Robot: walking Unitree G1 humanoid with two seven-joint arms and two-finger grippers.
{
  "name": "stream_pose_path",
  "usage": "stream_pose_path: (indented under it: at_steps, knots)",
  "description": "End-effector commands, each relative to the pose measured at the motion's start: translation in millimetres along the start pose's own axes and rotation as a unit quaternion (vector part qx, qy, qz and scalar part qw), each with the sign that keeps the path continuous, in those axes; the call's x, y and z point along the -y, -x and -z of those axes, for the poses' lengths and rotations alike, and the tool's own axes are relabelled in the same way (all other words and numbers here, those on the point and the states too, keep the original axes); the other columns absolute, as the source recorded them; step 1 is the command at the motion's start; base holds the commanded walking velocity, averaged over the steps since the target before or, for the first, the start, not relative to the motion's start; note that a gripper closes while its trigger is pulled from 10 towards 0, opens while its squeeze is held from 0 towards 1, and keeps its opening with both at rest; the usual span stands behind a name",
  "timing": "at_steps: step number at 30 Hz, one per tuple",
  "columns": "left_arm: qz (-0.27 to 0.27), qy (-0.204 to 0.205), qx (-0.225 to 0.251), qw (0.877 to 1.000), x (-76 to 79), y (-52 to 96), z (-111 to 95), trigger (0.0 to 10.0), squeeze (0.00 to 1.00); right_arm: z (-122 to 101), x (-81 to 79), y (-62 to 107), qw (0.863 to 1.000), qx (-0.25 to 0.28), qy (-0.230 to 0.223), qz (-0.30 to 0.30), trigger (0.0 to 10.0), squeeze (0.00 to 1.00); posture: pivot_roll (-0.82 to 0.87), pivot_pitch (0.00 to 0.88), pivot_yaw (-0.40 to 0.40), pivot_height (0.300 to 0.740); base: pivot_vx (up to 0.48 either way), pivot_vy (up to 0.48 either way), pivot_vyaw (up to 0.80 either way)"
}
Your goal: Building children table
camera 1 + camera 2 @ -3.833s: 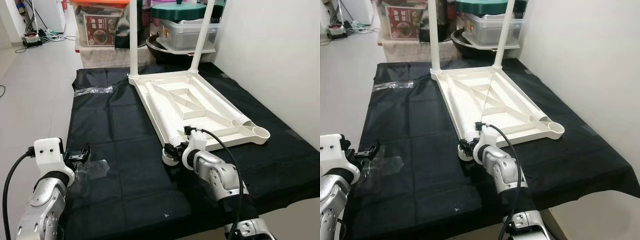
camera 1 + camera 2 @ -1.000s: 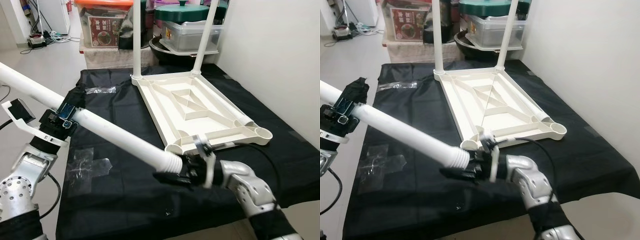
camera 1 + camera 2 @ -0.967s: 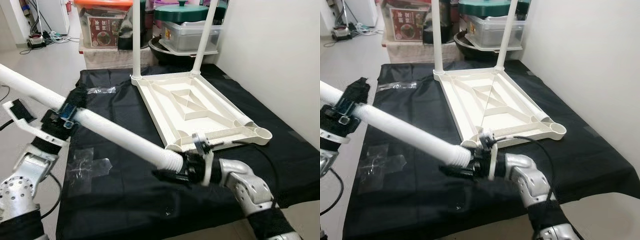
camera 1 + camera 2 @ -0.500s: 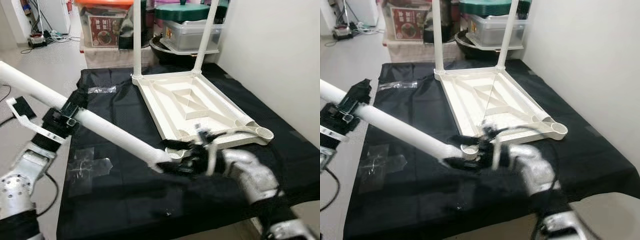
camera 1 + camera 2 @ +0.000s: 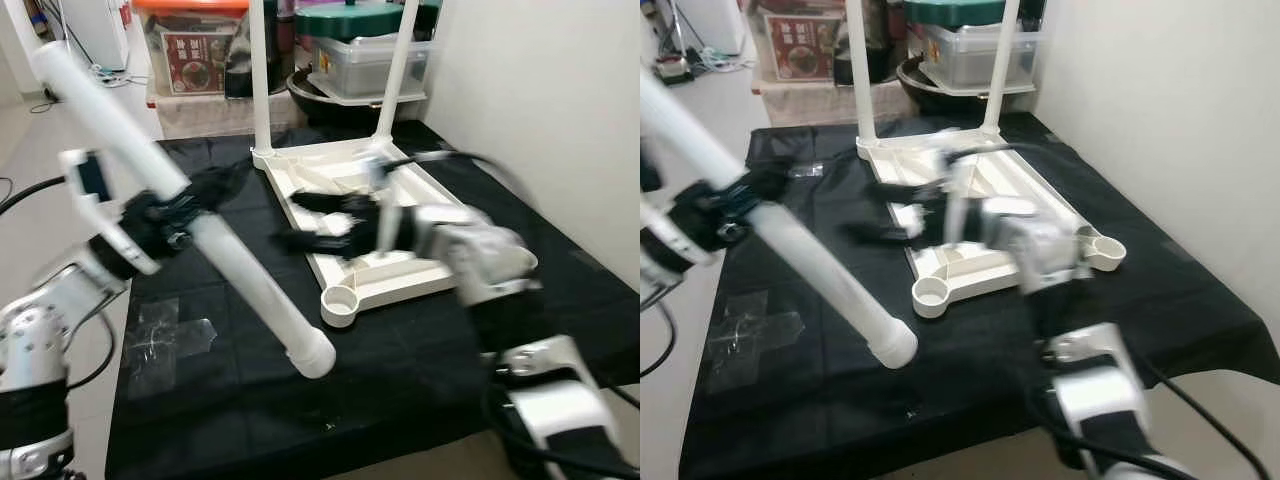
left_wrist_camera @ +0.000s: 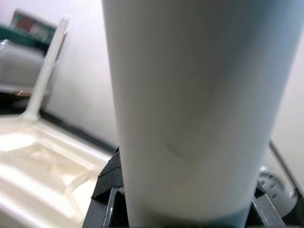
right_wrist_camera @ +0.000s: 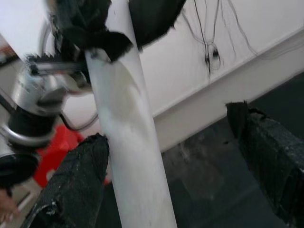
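Observation:
A long white table leg [image 5: 235, 270] slants down over the black cloth, its ribbed end [image 5: 314, 358] hanging above the cloth. My left gripper [image 5: 180, 225] is shut on its middle; the left wrist view shows the tube [image 6: 185, 109] close up. The white tabletop [image 5: 400, 270] lies upside down with two legs [image 5: 260, 80] standing in its far corners. An empty round socket [image 5: 340, 305] faces me at the near corner. My right gripper [image 5: 305, 222], blurred, hovers open above the tabletop. In the right wrist view its fingers [image 7: 71, 190] stand wide apart beside the leg [image 7: 130, 152].
A black cloth [image 5: 250, 410] covers the low platform, with clear plastic wrap [image 5: 160, 335] lying at its left. Storage boxes [image 5: 195, 50] and a green-lidded container [image 5: 360, 25] stand behind. A white wall [image 5: 540, 120] runs close along the right.
My right gripper has let go of the leg's ribbed end and risen over the tabletop. The left arm has tipped the leg steeper, its upper end higher. The camera also shifted.

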State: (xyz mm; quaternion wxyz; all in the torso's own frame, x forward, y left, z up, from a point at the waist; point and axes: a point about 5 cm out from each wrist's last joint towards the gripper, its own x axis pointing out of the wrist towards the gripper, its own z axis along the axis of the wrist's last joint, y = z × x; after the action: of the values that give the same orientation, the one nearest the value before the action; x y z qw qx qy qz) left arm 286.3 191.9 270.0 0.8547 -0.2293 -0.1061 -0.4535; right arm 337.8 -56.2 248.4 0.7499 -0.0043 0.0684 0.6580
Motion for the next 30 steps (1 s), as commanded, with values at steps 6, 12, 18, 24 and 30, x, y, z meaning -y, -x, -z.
stream_pose_path:
  at_steps: [6, 12, 18, 24, 30]
  knots:
    - [0.036, -0.019, -0.044, 0.998, 6.7, -8.0, 2, 0.0, 0.00, 15, 0.5, -11.2, 0.997, -0.070, -0.020, -0.001, 10.0, 0.00, 0.01, 0.000, -0.060, 0.740, 0.000, 0.000, 0.00]
    - [0.055, -0.026, -0.067, 0.996, 7.7, -12.9, 4, 0.0, 0.00, 13, -1.9, -17.4, 0.996, -0.080, -0.032, -0.019, 10.0, 0.00, 0.00, 0.000, -0.052, 0.740, 0.000, 0.000, 0.00]
    - [0.067, -0.028, -0.071, 0.995, 5.8, -23.3, 8, 0.0, 0.00, 9, -11.0, -35.2, 0.994, -0.084, -0.061, -0.021, 5.8, 0.00, -0.01, 0.000, -0.049, 0.740, 0.000, 0.000, 0.00]
    - [0.073, -0.029, -0.070, 0.994, 6.1, -27.4, 8, 0.0, 0.00, 12, -17.8, -45.4, 0.992, -0.088, -0.081, -0.026, 4.4, 0.00, -0.01, 0.000, -0.049, 0.740, 0.000, 0.000, 0.00]
    - [0.071, -0.028, -0.063, 0.995, 3.8, -29.3, 9, 0.0, 0.00, 17, -29.6, -58.1, 0.992, -0.075, -0.087, -0.043, 0.0, 0.00, -0.01, 0.000, -0.053, 0.740, 0.000, 0.000, 0.00]
